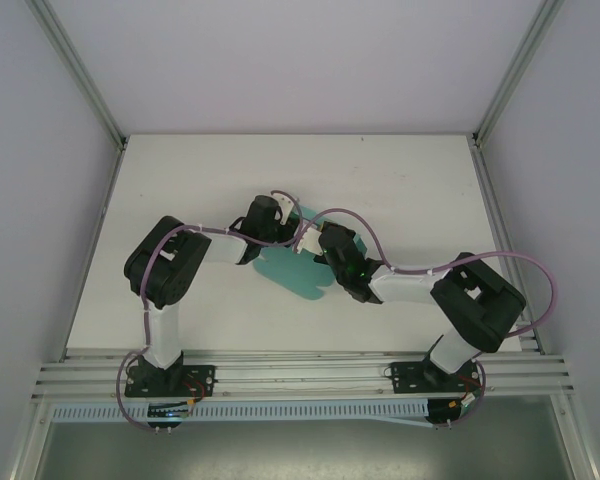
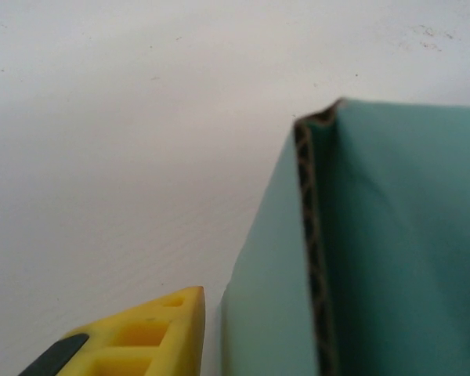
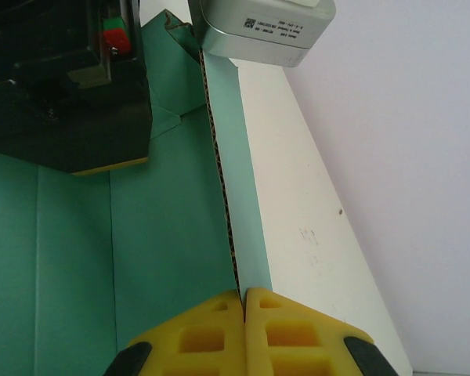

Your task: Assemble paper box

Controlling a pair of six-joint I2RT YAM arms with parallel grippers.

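In the right wrist view, your right gripper (image 3: 243,305) sits nearest, at 6 o'clock, pressed together on the top edge of an upright side wall of the paper box (image 3: 172,219). That wall runs away toward 12 o'clock. At 11 o'clock the left gripper (image 1: 278,232) hangs over the box floor, one yellow finger (image 2: 141,337) just beside a raised corner. You cannot tell whether it is spread or closed. The box lies mid-desk (image 3: 298,211) between both arms. You seem to be raising the side walls. Next, hold this wall upright and fold the adjoining flap in to lock the corner.
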